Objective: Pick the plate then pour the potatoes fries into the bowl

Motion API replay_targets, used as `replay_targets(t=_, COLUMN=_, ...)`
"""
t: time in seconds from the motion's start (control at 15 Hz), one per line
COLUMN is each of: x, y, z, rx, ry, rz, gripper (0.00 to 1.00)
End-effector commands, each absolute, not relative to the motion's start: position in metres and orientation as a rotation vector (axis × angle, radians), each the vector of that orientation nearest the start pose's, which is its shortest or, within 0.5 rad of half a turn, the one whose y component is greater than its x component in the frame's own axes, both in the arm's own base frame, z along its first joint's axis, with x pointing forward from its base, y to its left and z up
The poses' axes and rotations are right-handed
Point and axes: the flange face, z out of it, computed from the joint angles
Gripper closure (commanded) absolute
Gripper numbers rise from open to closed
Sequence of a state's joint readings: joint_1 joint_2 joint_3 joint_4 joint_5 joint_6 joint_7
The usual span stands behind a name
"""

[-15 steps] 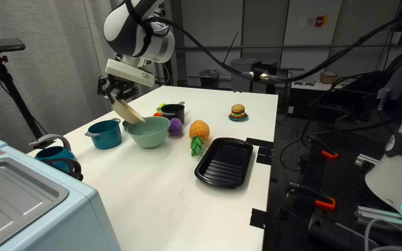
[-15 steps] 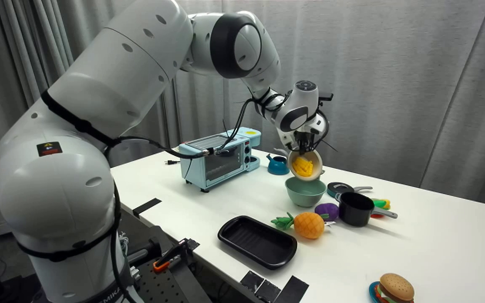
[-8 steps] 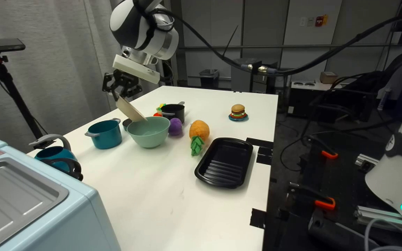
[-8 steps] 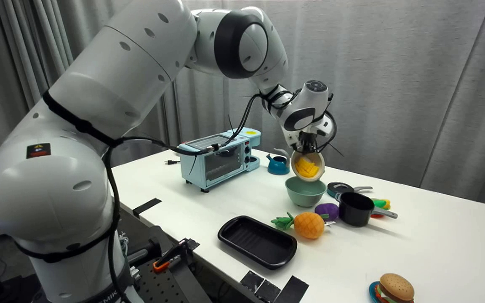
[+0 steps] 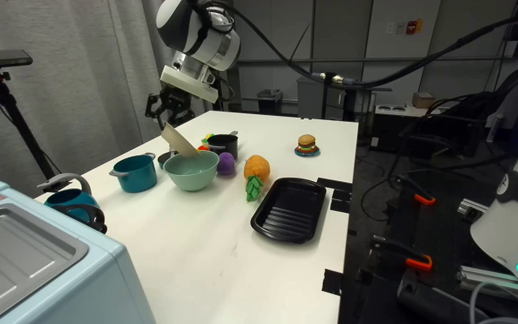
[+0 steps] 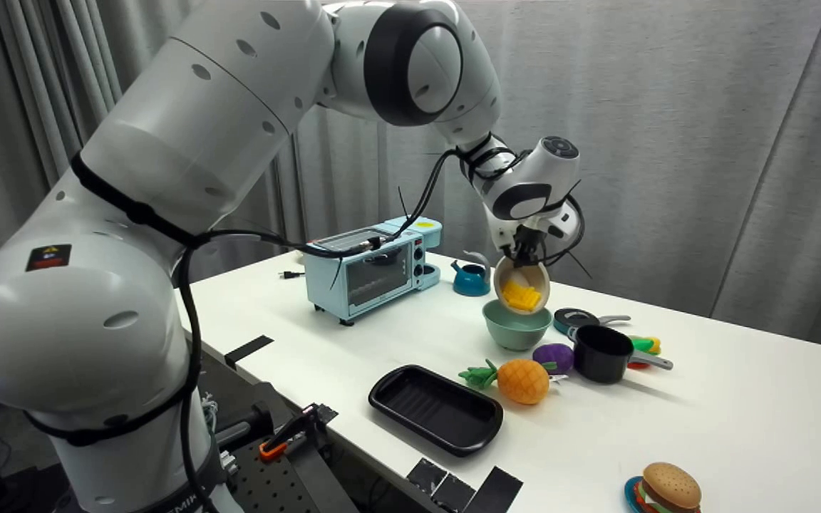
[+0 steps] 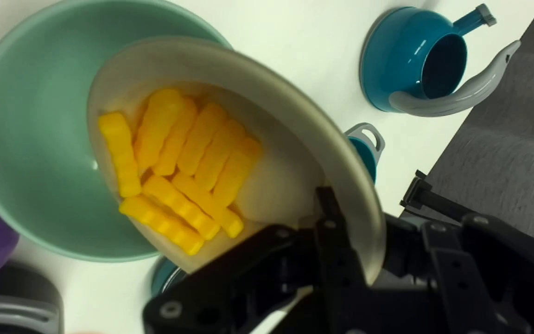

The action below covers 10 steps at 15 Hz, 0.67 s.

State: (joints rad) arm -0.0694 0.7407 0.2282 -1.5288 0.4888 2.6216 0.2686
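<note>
My gripper [image 6: 524,254] is shut on the rim of the cream plate [image 5: 179,141]. In the wrist view one finger of the gripper [image 7: 362,227] lies inside the plate's wall and the other outside. The plate, also in the wrist view [image 7: 278,185], is steeply tilted, its low edge over the bowl. The yellow potato fries [image 7: 188,162] lie in the plate, heaped at its low side; they also show in an exterior view [image 6: 522,294]. The mint-green bowl [image 6: 517,330] stands upright on the table below; in the wrist view the visible inside of the bowl [image 7: 40,139] holds no fries.
A purple toy [image 6: 554,356], a black saucepan [image 6: 601,356] and a pineapple toy [image 6: 523,381] stand near the bowl. A teal pot [image 5: 137,175] and a teal kettle [image 7: 401,55] are on its other side. A black tray [image 6: 435,410] and a toaster oven [image 6: 375,274] are further off.
The gripper and plate have moved to the right in one exterior view, further over the bowl. The plate is tilted more steeply, and the fries have slid towards its low edge.
</note>
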Motion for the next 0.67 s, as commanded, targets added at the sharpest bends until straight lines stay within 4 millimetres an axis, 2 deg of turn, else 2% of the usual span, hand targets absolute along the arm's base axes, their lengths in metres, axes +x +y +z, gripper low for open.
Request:
replay_targets(t=0.0, x=0.729, y=0.067, z=0.267, rx=-2.457, ry=0.741, rz=-0.231, gripper=0.99)
replay_targets(t=0.6, x=0.735, y=0.071, z=0.257, rx=-2.396, ry=0.744, rz=-0.127, gripper=0.99)
